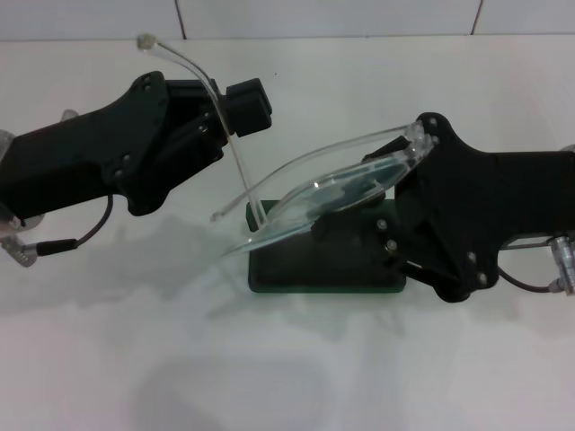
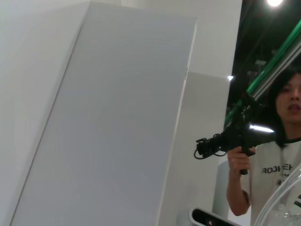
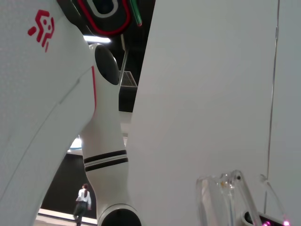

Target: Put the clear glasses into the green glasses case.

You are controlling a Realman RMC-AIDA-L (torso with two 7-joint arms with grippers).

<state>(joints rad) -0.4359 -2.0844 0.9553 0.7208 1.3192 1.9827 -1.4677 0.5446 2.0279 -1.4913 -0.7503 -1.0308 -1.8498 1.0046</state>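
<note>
The clear glasses (image 1: 334, 190) hang tilted in the air over the middle of the table. One long temple arm rises up and to the left, the other sweeps right. My left gripper (image 1: 226, 106) is shut on the raised temple arm. My right gripper (image 1: 415, 151) is shut on the middle of the frame's lower edge. Directly beneath lies the green glasses case (image 1: 296, 269), its right part hidden by the right gripper; whether its lid is up cannot be told. Clear plastic of the glasses shows in the left wrist view (image 2: 282, 203) and in the right wrist view (image 3: 226, 197).
The white table (image 1: 269, 368) stretches toward me below the case. A white wall (image 1: 323, 18) stands behind. A person (image 2: 277, 141) holding a black device shows in the left wrist view, and the robot's white body (image 3: 51, 103) in the right wrist view.
</note>
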